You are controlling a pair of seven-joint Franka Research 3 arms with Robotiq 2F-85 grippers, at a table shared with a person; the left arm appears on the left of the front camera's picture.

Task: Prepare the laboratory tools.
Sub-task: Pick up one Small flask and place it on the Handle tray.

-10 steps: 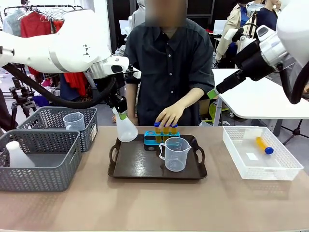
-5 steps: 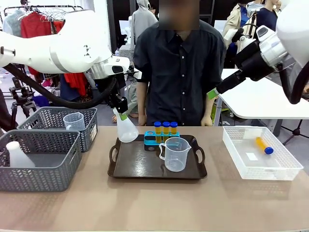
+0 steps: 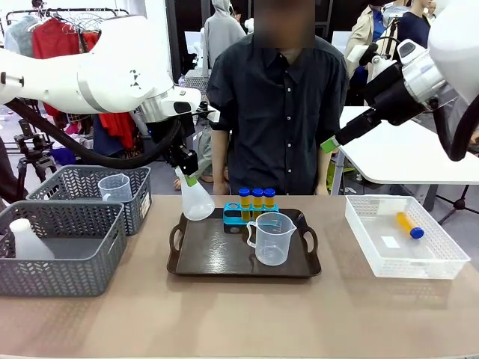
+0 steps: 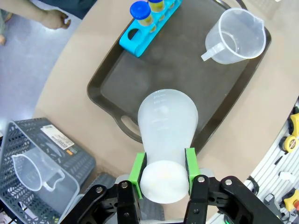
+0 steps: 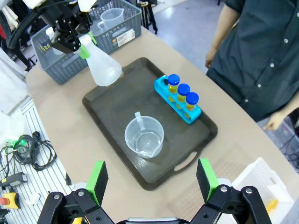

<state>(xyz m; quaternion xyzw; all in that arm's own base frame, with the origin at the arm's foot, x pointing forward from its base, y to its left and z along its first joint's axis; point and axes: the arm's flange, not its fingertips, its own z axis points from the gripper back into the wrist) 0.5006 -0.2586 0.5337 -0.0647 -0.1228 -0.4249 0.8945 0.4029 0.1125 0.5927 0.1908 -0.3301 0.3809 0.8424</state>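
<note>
Translucent conical flask (image 3: pixel 196 200) hangs over the tray's (image 3: pixel 209 258) far-left corner, neck clamped in the jaws of the left gripper (image 4: pixel 163 168); the right gripper (image 5: pixel 152 179) holds its jaws wide. Blue rack (image 3: pixel 232 213) holds three yellow tubes (image 3: pixel 257 200); white basket (image 3: pixel 359 217), one.

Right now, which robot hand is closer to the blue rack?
Left. The left gripper, holding the flask, hangs beside the rack; the right gripper is higher and farther off.

The tan table (image 3: pixel 247 318) carries a dark brown handled tray (image 3: pixel 213 254) at its middle, a nearer grey mesh basket (image 3: pixel 67 265) and a farther grey mesh basket (image 3: pixel 138 206) at the left, and a white mesh basket (image 3: pixel 408 268) at the right.
</note>
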